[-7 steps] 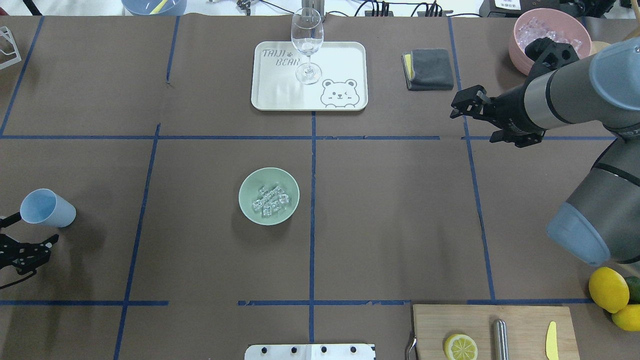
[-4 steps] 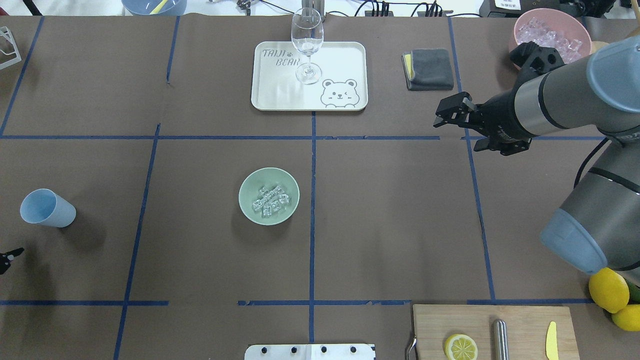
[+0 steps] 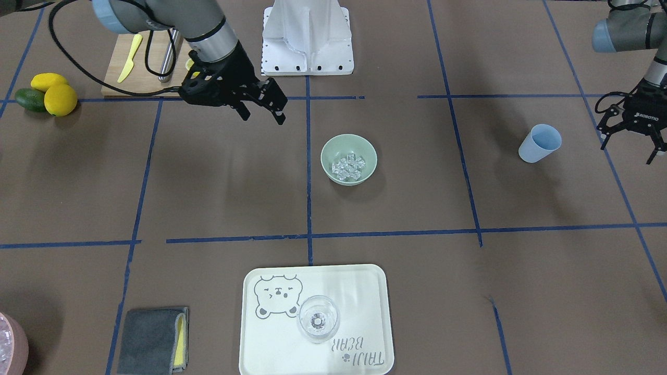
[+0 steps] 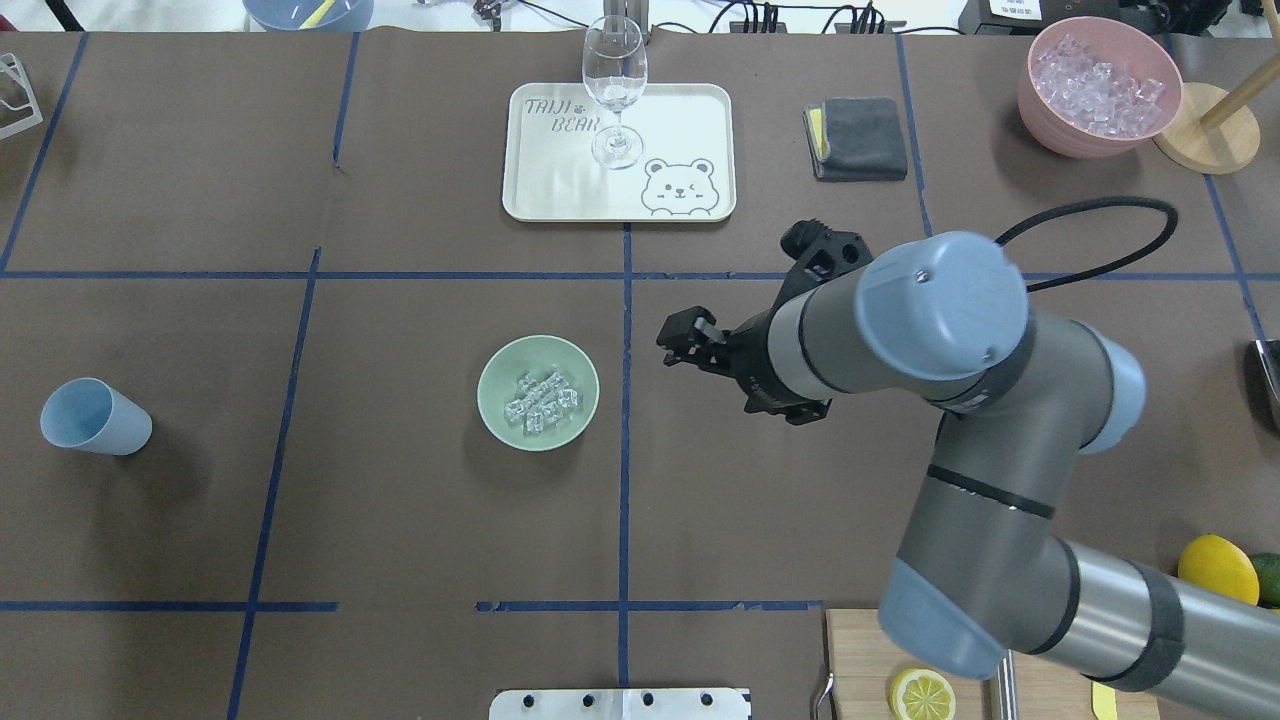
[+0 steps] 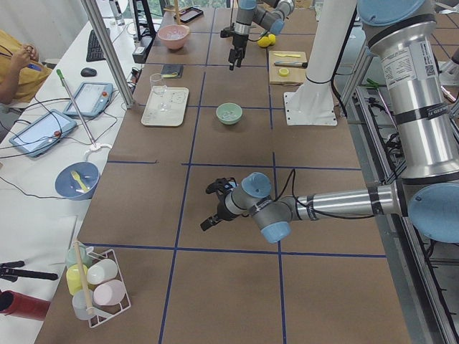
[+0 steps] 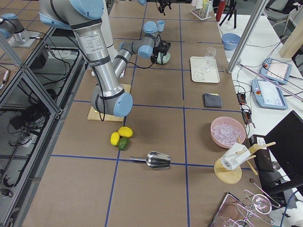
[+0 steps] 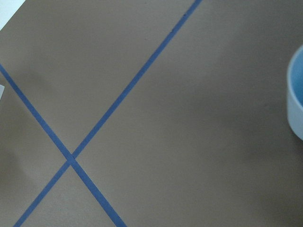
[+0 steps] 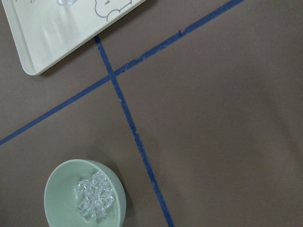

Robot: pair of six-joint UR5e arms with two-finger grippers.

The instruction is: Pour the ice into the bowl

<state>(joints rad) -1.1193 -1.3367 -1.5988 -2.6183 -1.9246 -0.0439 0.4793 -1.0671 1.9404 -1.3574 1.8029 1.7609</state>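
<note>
The pale green bowl (image 4: 497, 372) sits near the table's middle, with a heap of clear ice (image 4: 540, 402) inside it. The front view shows the same bowl (image 3: 332, 147) and ice (image 3: 349, 166). My right gripper (image 4: 680, 345) hovers just to the bowl's right, open and holding nothing; the front view shows its fingers (image 3: 263, 115) spread. The right wrist view looks down on the bowl (image 8: 59, 187) at lower left. My left gripper (image 3: 628, 151) hangs open and empty over the table's left part, beside the upright blue cup (image 3: 540, 143). It is outside the overhead view.
A white tray (image 4: 680, 120) with a wine glass (image 4: 614, 90) stands at the back centre, with a grey cloth (image 4: 858, 138) to its right. A pink bowl (image 4: 1045, 110) of ice is at the back right. A cutting board (image 4: 860, 650) and lemons (image 4: 1216, 568) lie front right.
My right arm has swung from the back right by the pink bowl to the table's middle, just right of the green bowl. The left gripper has left the overhead view.
</note>
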